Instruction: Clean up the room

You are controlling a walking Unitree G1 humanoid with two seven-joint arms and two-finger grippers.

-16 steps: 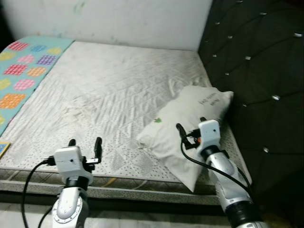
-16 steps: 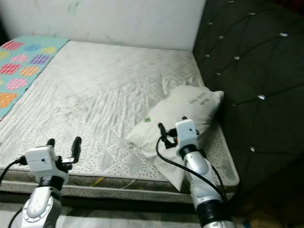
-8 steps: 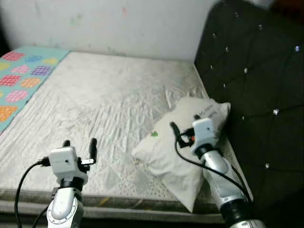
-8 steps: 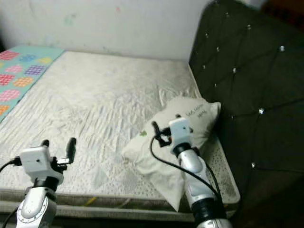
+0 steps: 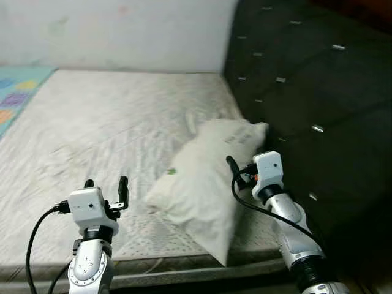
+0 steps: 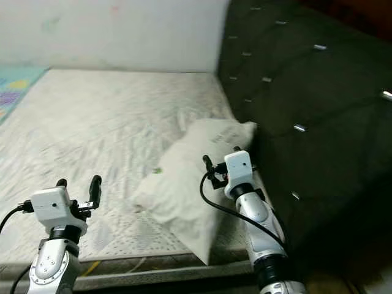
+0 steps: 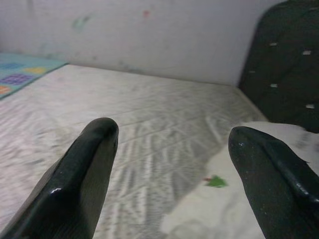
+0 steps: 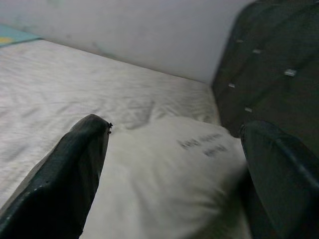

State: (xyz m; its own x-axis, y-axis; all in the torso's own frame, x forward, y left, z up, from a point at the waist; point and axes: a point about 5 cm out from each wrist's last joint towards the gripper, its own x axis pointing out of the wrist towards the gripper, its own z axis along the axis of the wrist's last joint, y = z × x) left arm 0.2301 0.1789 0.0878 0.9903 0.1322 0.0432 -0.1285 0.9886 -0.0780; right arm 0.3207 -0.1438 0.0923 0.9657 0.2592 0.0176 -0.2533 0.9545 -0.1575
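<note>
By the headboard (image 5: 318,86) — pillow (image 5: 205,177) just ahead of right gripper (image 5: 246,168), fingers spread, nearer than left gripper (image 5: 106,185) — also spread.

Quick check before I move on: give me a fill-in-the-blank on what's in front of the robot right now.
The white pillow lies on the bare ____. 
Beside the pillow stands a dark tufted ____. 
The right claw is open above the ____. 
The left claw holds ____.

Missing words: mattress; headboard; pillow; nothing
</note>
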